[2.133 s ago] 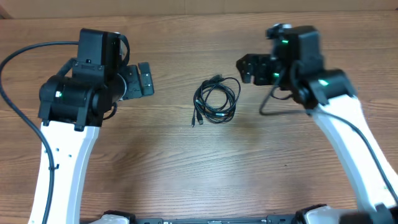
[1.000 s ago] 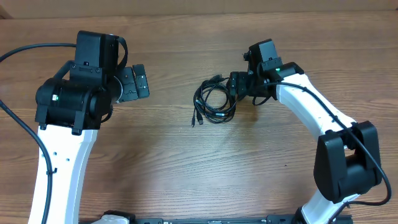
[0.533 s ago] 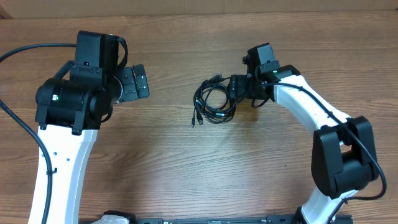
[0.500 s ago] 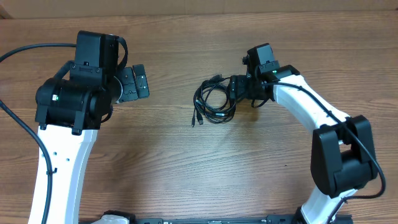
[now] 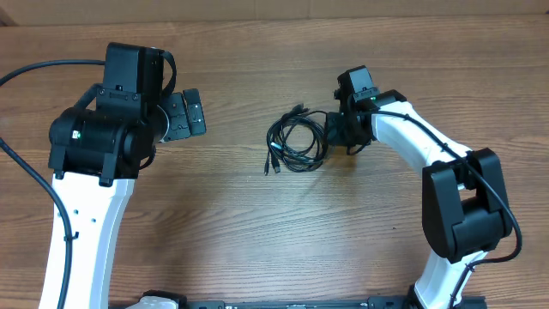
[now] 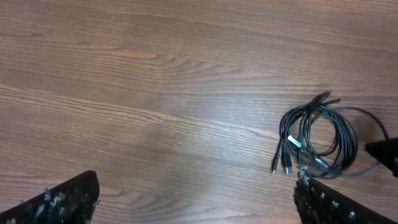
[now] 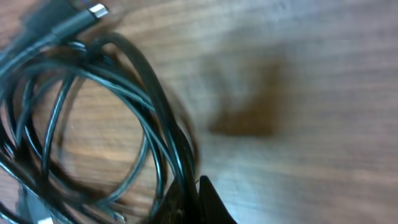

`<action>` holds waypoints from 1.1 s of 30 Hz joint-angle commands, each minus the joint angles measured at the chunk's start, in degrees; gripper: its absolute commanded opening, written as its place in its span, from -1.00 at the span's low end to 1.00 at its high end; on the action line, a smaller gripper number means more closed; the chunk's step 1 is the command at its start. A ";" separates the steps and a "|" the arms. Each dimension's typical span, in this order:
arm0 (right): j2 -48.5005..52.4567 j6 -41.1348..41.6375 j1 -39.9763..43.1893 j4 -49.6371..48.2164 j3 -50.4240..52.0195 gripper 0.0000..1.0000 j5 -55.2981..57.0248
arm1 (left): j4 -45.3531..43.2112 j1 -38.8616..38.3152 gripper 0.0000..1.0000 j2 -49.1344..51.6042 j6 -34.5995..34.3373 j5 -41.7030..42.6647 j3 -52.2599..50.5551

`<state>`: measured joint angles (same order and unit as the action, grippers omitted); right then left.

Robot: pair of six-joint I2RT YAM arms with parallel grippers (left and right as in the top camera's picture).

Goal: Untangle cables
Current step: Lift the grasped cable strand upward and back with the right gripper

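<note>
Tangle of thin black flexible cables (image 5: pixel 298 137) with small plug ends, coiled midway between the left and right edges of the wooden counter (image 5: pixel 257 249), nearer its far edge. My right gripper (image 5: pixel 333 134) sat at the cables' right rim, one fingertip (image 7: pixel 208 202) just beside the outer strands; whether it was parted I could not tell. My left gripper (image 5: pixel 190 112), spread wide, hung well apart leftward, so the right arm was nearer.

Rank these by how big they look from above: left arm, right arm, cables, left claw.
1. left arm, which looks bulkiest, though it may just be nearer the camera
2. right arm, so the order of these two is unsure
3. cables
4. left claw, the smallest
</note>
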<state>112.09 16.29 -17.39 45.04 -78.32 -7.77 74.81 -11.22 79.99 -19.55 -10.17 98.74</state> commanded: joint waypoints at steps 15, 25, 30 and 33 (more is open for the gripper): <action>-16.52 -2.62 -1.97 43.36 -60.81 -0.92 1.53 | -1.66 -0.07 0.99 -1.14 0.24 -1.16 1.40; -14.71 -2.84 -9.11 37.81 -61.57 -0.92 1.73 | -1.73 -0.04 0.99 -1.11 0.33 -1.22 1.40; -14.69 -2.62 -14.10 32.87 -61.66 -0.92 0.96 | -1.31 -0.04 0.99 -1.11 1.79 -1.20 1.40; -14.69 -2.60 -17.20 30.56 -61.66 -0.92 -1.88 | -1.33 -0.04 0.99 -1.11 1.77 -1.18 1.38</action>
<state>98.32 13.87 -31.68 77.10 -139.55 -7.11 73.34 -11.22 79.99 -19.09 -10.37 98.83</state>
